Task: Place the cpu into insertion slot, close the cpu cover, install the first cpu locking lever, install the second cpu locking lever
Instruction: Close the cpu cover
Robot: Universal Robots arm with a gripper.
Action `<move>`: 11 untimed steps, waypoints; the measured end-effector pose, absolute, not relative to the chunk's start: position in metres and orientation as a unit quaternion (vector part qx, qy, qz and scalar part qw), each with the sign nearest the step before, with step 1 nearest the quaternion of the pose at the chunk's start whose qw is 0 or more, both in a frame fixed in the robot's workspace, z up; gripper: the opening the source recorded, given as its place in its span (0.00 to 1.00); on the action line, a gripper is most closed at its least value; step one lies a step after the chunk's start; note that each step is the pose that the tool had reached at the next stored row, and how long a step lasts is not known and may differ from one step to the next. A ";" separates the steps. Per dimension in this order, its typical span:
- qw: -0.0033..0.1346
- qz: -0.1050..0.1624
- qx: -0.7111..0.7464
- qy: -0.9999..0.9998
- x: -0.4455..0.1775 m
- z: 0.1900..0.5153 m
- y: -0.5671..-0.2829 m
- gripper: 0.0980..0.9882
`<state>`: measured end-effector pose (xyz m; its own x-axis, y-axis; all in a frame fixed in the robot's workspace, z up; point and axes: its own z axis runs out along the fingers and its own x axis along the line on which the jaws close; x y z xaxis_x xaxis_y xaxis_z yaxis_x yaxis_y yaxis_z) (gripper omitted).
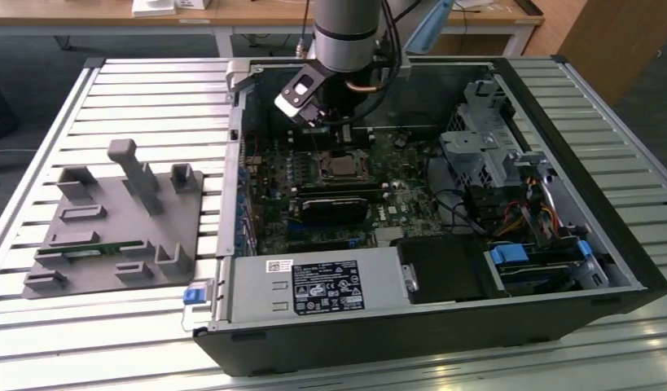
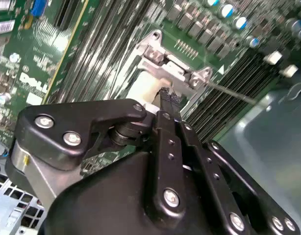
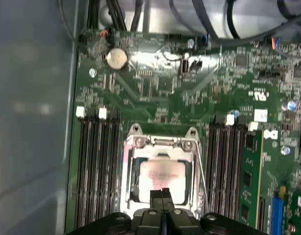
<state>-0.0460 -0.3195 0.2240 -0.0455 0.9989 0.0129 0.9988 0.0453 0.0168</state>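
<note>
The cpu (image 3: 163, 177), a pale tan square, lies in the insertion slot (image 1: 339, 168) on the green motherboard inside the open computer case. The silver cpu cover (image 3: 135, 169) lies flat around it as a frame. A thin locking lever (image 3: 202, 172) runs at a slant beside the socket, and the same lever (image 2: 233, 92) sticks out from the cover's corner in the second wrist view. My gripper (image 3: 165, 192) is shut, its black fingers pressed together with nothing between them. The gripper (image 2: 168, 96) hovers right at the cover's edge (image 2: 165, 66). In the exterior view the gripper (image 1: 339, 147) hangs just behind the socket.
Memory slots (image 3: 96, 166) flank the socket on both sides. A black card (image 1: 335, 204) lies just in front of it. The drive cage (image 1: 485, 155) and cables are on the exterior view's right and the power supply (image 1: 311, 285) is in front. A grey fixture block (image 1: 116, 220) stands on the slatted table.
</note>
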 end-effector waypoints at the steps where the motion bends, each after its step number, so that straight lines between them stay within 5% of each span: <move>1: 0.001 0.010 0.691 0.723 -0.045 0.224 -0.320 0.01; 11: 0.001 0.010 0.691 0.723 -0.043 0.224 -0.320 0.01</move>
